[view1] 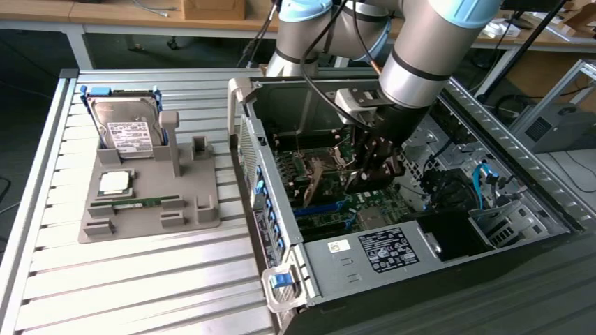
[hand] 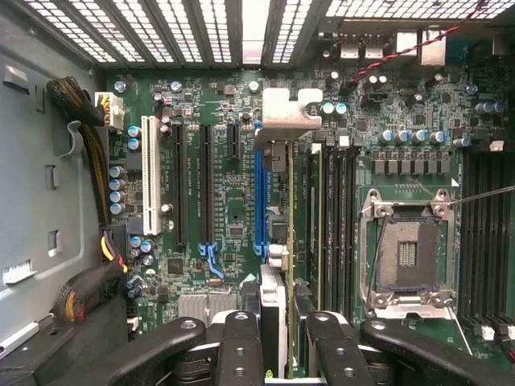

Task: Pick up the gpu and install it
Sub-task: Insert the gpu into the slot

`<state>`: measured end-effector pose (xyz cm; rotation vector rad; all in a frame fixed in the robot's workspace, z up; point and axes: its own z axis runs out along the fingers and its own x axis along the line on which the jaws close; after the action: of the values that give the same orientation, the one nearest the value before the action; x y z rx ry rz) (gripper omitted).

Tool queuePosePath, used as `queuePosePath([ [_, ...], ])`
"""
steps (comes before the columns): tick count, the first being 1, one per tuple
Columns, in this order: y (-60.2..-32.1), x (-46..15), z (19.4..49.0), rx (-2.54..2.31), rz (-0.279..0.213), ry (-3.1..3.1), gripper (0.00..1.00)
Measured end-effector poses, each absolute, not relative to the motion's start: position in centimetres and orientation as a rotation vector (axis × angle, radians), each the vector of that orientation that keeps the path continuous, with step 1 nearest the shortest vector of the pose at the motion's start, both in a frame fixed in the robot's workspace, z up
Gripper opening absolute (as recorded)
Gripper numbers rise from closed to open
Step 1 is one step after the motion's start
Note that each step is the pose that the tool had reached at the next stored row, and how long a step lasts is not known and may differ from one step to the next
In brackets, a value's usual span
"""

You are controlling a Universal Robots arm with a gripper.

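While the black claw [hand: 276,338] grips the gpu, a thin dark card with silver metal bracket [hand: 283,209], edge-on above the blue motherboard slot [hand: 259,201], any misalignment risks jamming its connector against the slot's rim.

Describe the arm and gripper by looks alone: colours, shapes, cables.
The arm is built of thick silver-grey cylinders with light blue caps at the joints. Black cables run down alongside it. A pale grey box sits at the wrist. The gripper is black, with jointed link jaws fastened by round bolts.
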<state>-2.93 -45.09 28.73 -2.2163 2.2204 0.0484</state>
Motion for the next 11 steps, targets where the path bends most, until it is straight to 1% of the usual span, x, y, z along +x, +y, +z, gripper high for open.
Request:
queuePosePath([
  [11, -45.15, -3.05, 28.63, -2.216, 0.048, 2.220, 0.27],
])
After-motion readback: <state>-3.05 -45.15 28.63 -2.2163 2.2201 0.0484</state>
